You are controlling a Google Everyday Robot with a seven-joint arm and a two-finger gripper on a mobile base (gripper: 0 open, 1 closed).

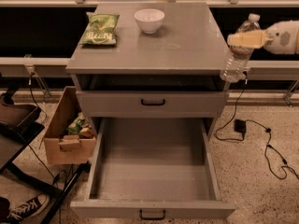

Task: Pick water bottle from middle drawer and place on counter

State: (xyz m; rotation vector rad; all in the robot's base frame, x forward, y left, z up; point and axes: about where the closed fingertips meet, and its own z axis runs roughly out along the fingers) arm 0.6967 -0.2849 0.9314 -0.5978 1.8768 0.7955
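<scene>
The water bottle (238,50), clear with a white cap, hangs in the air just right of the counter's (187,41) right edge, tilted a little. My gripper (244,39) comes in from the right and is shut on the bottle's upper body. The bottle's base is level with the counter's edge, off the slab. The middle drawer (154,171) is pulled fully out and holds nothing. The shallower drawer (153,102) above it is closed.
A white bowl (149,20) and a green snack bag (99,29) lie on the counter's back left. A cardboard box (67,134) with items stands left of the cabinet. A black cable (261,134) lies on the floor at the right.
</scene>
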